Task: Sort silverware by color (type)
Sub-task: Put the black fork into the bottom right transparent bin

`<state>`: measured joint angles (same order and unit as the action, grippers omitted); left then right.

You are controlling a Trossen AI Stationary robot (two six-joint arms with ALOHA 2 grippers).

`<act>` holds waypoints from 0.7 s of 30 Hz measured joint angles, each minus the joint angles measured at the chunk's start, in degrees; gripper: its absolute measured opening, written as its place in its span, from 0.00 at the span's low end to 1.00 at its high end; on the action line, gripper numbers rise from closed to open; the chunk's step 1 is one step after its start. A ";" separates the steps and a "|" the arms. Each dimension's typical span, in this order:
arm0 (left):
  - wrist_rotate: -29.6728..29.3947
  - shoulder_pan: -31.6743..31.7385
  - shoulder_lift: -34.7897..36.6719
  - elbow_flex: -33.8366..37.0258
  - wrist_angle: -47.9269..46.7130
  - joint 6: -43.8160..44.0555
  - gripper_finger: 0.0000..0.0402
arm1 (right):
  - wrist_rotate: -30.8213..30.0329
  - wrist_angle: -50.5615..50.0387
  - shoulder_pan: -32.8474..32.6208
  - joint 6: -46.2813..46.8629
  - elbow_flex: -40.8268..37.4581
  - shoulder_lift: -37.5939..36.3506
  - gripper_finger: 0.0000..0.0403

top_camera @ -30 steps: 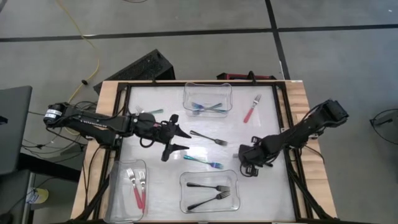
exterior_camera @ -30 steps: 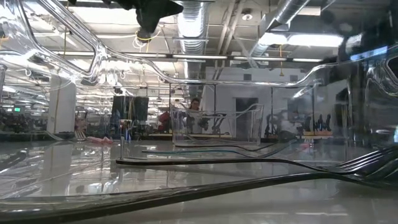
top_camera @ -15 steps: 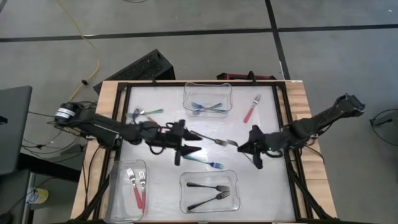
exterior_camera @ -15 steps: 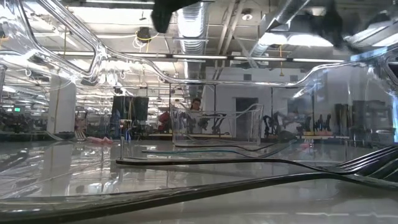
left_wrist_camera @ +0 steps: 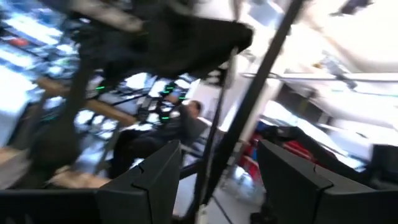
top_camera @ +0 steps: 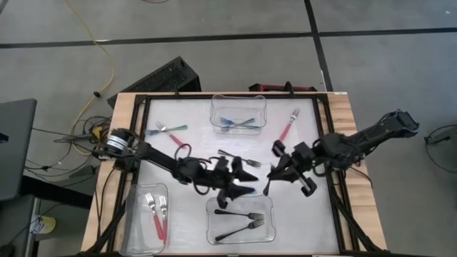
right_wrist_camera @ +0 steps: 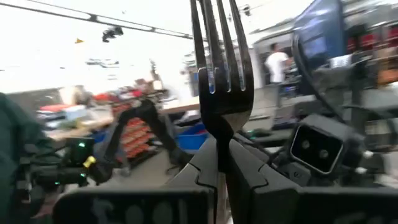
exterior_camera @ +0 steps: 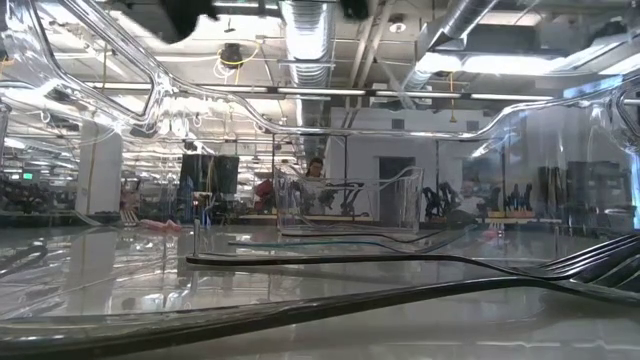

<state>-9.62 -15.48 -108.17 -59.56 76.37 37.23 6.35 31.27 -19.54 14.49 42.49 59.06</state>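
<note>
My right gripper (top_camera: 275, 170) hangs above the table's middle right, shut on a black fork (right_wrist_camera: 219, 68) whose tines stand up above the fingers. My left gripper (top_camera: 250, 183) is open over the table's middle, just beyond the near bin, with nothing between its fingers (left_wrist_camera: 149, 183). Another black fork (top_camera: 227, 153) lies flat on the table, partly under the left gripper. A red-handled fork (top_camera: 289, 126) lies at the far right. Two more forks lie crossed at the far left. My right gripper pinches the black fork between its two fingers (right_wrist_camera: 200, 167) just below the tines, at the neck (right_wrist_camera: 219, 134). The fingers come about level from the table's right and lie across the fork. The fork is lifted clear, roughly upright, tines up. Its handle is hidden behind the fingers.
Three clear bins stand on the white table (top_camera: 300, 221): a far one (top_camera: 238, 113) with teal forks, a near middle one (top_camera: 239, 218) with two black forks, a near left one (top_camera: 148, 213) with red-handled forks. A black frame borders the table.
My right gripper has risen from the table and tipped from pointing down to about level, carrying the black fork up clear of the table. My left gripper, still open, has moved toward the table's right and somewhat nearer, toward my right gripper.
</note>
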 joint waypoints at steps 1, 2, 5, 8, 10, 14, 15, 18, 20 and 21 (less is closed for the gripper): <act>2.28 0.09 -0.89 -1.98 -0.16 -0.79 0.49 | 1.26 1.60 0.45 1.02 -0.01 1.26 0.09; 4.59 0.32 -1.60 -3.79 -0.53 -1.69 0.49 | 2.14 2.67 0.79 2.09 -0.01 2.21 0.09; 10.04 1.07 -2.09 -7.66 -3.65 -3.17 0.49 | 3.61 4.48 1.30 3.91 -0.01 4.47 0.09; 13.28 1.90 -2.13 -9.58 -7.92 -2.77 0.49 | 4.19 5.73 1.29 4.98 -0.01 5.99 0.09; 14.76 2.27 -2.12 -10.25 -9.58 -1.28 0.49 | 4.20 7.81 1.23 5.95 -0.01 6.88 0.09; 18.81 3.10 -2.11 -10.27 -9.41 0.27 0.49 | 4.08 8.01 0.87 7.00 -0.01 7.04 0.09; 20.29 3.25 -2.11 -10.27 -8.95 0.83 0.49 | 3.99 7.73 0.62 7.60 -0.02 7.03 0.09; 27.57 3.73 -2.07 -10.18 -8.95 3.01 0.49 | 3.67 7.32 -0.42 9.37 -0.01 6.73 0.09; 31.76 4.31 -1.58 -10.18 -8.89 4.03 0.49 | 3.67 7.28 -1.58 10.28 0.03 6.65 0.09; 33.56 4.69 -1.32 -10.18 -8.55 4.36 0.49 | 3.70 7.05 -2.31 10.86 0.03 6.65 0.09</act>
<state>23.94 -10.79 -109.49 -69.73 67.82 41.59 10.04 38.33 -21.85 25.34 42.52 65.71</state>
